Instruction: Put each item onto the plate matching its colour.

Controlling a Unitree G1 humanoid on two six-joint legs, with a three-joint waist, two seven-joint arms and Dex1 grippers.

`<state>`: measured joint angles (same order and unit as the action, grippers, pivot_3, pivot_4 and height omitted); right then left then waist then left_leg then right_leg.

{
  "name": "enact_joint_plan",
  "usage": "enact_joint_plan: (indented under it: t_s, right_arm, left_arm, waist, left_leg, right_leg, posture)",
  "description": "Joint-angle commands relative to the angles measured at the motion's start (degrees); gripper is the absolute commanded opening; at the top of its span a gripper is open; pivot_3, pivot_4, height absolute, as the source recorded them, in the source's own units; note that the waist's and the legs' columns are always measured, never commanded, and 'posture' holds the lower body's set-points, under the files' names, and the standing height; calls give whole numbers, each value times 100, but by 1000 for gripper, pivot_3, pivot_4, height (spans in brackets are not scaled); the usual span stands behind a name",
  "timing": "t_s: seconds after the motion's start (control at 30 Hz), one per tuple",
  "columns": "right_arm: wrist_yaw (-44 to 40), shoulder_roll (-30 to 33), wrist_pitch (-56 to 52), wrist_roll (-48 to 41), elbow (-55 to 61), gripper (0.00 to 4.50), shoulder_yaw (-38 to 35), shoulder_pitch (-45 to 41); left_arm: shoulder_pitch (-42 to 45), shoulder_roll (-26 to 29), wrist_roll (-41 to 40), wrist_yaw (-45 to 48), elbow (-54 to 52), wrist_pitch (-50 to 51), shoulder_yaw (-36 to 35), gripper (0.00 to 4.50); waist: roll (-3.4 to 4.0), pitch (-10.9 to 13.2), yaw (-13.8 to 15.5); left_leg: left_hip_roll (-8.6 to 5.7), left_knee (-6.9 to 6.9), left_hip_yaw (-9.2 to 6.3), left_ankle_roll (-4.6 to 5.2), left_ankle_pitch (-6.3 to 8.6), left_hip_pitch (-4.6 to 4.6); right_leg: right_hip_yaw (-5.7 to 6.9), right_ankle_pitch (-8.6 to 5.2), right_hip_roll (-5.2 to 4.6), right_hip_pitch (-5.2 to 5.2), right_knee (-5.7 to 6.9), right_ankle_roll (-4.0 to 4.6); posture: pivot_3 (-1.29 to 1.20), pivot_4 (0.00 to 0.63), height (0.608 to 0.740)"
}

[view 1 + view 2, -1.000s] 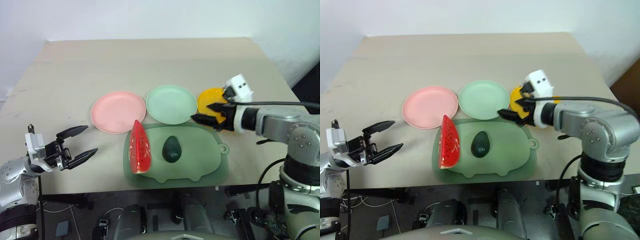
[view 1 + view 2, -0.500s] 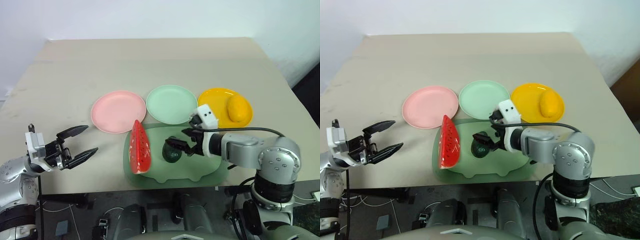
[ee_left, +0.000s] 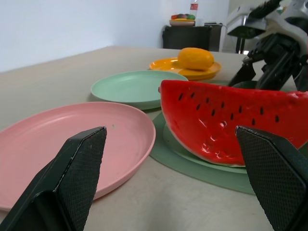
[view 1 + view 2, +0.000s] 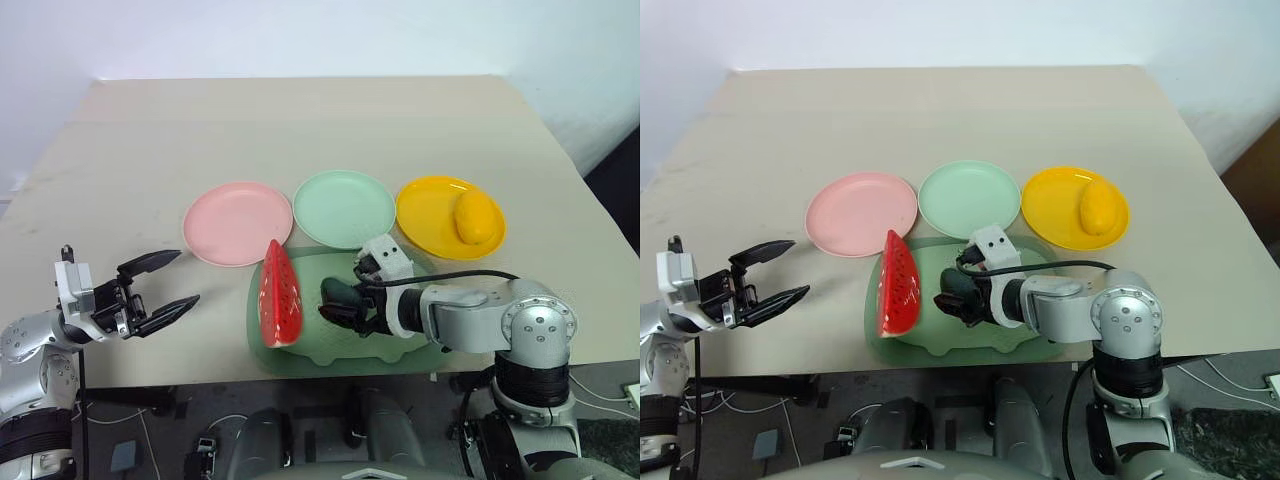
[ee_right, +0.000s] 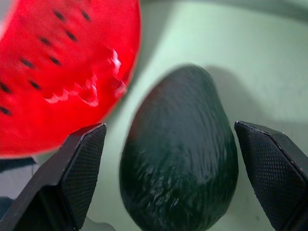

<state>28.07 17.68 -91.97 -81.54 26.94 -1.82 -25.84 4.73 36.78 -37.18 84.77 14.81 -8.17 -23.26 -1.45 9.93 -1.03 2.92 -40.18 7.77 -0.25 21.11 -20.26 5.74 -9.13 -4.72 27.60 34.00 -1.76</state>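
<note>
A yellow mango lies on the yellow plate. Both the pink plate and the mint green plate are bare. The red watermelon wedge stands on edge on the pale green mat. Beside it lies the dark green avocado. My right gripper is low over the avocado, open, with one finger on each side of it. Off to the left of the mat, my left gripper is open and holds nothing, pointing toward the watermelon.
The three plates sit in a row just behind the mat on a beige table. The mat lies near the table's front edge. A black cable runs along my right arm.
My right gripper has left the yellow plate, where the mango now lies, and has come down and left to the avocado on the mat. The left gripper has stayed still.
</note>
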Motion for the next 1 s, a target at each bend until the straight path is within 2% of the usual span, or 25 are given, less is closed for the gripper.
enact_joint_plan:
  t_s: [0.03, 0.2, 0.33, 0.37, 0.5, 0.67, 0.8, 0.87, 1.0]
  right_arm:
    - [128, 166, 112, -244, 3, 4480, 187, -152]
    - [134, 356, 254, -269, -72, 4480, 420, -273]
    - [91, 480, 384, -257, -109, 3245, 523, -345]
    - [70, 512, 406, -261, -118, 3066, 542, -361]
    - [-365, 770, 539, -321, -148, 3066, 509, -615]
    - [-1411, 1040, 1435, 702, -1123, 3066, 67, -1676]
    - [-2275, 1128, 2234, 2068, -2049, 3066, 516, -2204]
    - [-2665, 1005, 2739, 2808, -2699, 3066, 801, -2405]
    - [-3248, 700, 3355, 3753, -3573, 3066, 1106, -2618]
  left_arm:
    - [13, 27, -49, -5, -199, -28, -12, 4500]
    - [55, 6, -30, -39, -173, -55, 1, 4500]
    - [64, -16, -18, -62, -178, -64, 7, 4500]
    - [67, -20, -13, -65, -179, -66, 10, 4500]
    - [101, -32, -1, -88, -174, -68, 28, 4500]
    - [198, -58, 20, -84, -115, -100, 85, 4500]
    - [298, -102, 51, -77, -31, -166, 147, 4500]
    - [327, -128, 68, -75, 6, -212, 172, 4500]
    - [348, -167, 83, -81, 49, -310, 192, 4500]
  waist:
    - [0, 0, 1]
    - [0, 0, 1]
    - [0, 0, 2]
    - [0, 0, 2]
    - [0, 0, 3]
    - [0, 0, -1]
    - [0, 0, 2]
    - [0, 0, -5]
    - [1, 0, -20]
  left_leg:
    - [0, 0, 0, 0, 0, 0]
    - [1, 0, -3, 0, 0, 0]
    - [1, 0, -3, 1, 1, -1]
    - [1, 0, -3, 1, 1, -1]
    - [1, 0, -4, 1, 1, -1]
    - [1, -3, -5, 3, 1, 0]
    - [1, 0, 3, 3, 1, -4]
    - [1, 0, 3, 2, 0, -8]
    - [0, 0, 8, -21, -13, -12]
  right_leg:
    - [0, 0, 0, 0, 0, 0]
    - [0, 0, 0, 0, -1, 0]
    - [0, 0, 0, 0, -1, 0]
    - [0, 0, 0, 0, -1, -1]
    - [1, 0, 0, 0, -1, -1]
    - [0, 0, 1, 1, -3, 0]
    - [6, 0, 4, 1, -1, 0]
    - [12, 0, 3, 1, -1, 0]
    - [13, 1, 1, 4, -3, -2]
  posture:
    - [0, 150, 733]
    - [0, 150, 733]
    - [0, 150, 733]
    - [0, 150, 733]
    - [0, 150, 733]
    - [0, 150, 733]
    - [0, 150, 733]
    - [0, 150, 733]
    - [0, 150, 733]
